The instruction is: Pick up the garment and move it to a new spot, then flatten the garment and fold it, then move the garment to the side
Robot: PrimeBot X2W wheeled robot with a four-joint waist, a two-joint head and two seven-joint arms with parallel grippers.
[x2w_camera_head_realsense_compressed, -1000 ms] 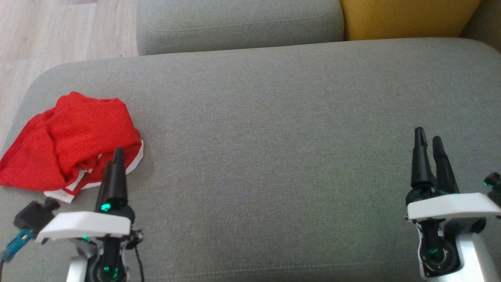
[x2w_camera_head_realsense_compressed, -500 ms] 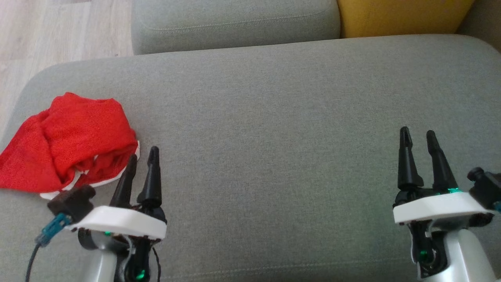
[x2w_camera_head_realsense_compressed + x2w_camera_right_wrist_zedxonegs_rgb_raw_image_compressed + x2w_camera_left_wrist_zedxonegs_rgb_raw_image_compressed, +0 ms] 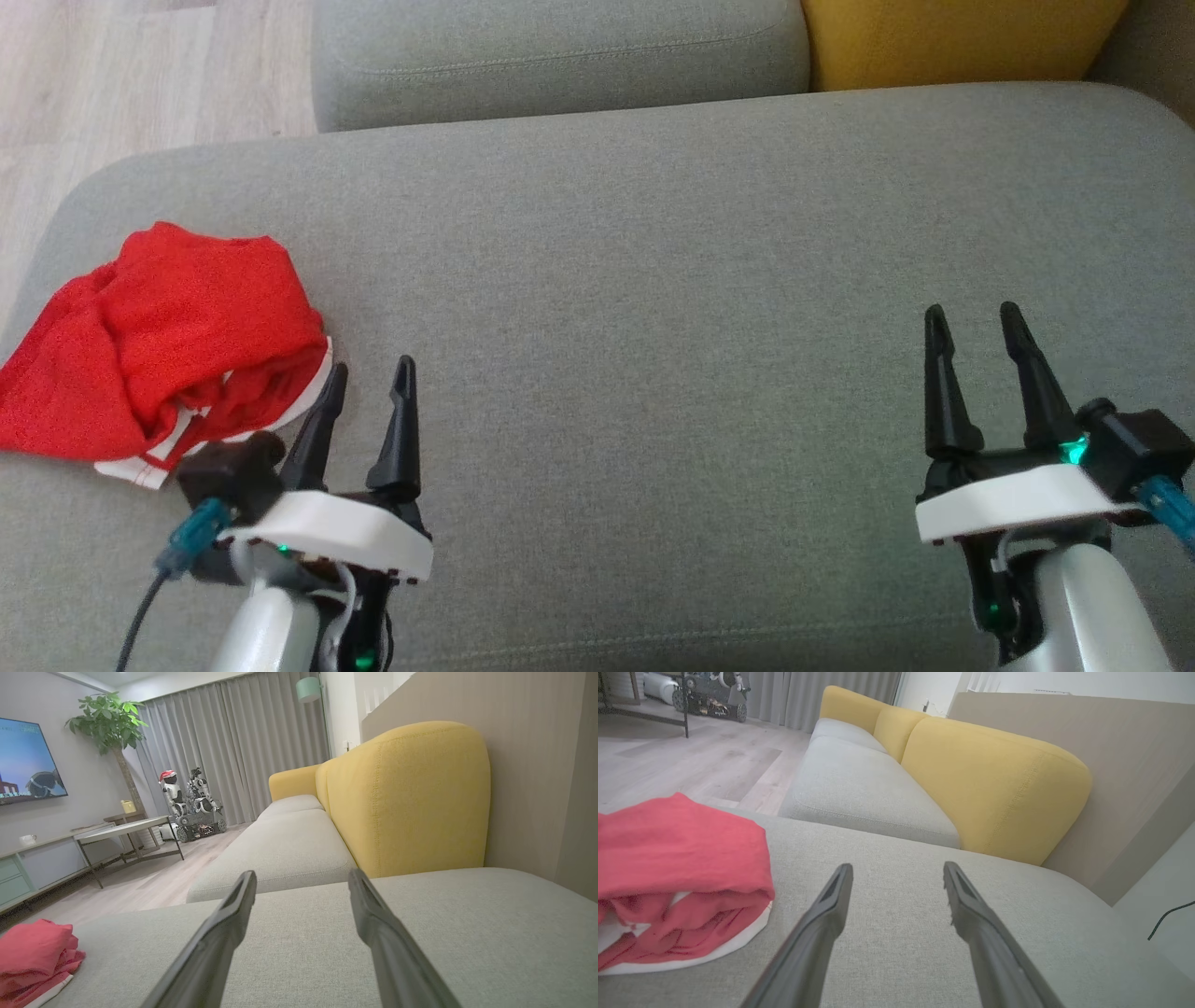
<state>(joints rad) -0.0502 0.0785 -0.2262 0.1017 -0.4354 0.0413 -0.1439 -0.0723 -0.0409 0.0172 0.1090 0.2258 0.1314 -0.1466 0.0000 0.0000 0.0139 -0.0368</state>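
The red garment [image 3: 159, 345] lies in a bunched heap on the left side of the grey sofa seat [image 3: 653, 261]. A white edge peeks out under it. The left gripper [image 3: 372, 364] is just beside the heap, its two fingers spread apart and holding nothing. The right gripper [image 3: 971, 308] is far off on the right, also spread wide and empty.

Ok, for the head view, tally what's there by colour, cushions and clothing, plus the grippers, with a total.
Grey cushions: 2, the near grey cushion and the far grey cushion
Yellow cushion: 1
Red garment: 1
Dark-fingered grippers: 2, the left gripper and the right gripper, both open
Total: 6
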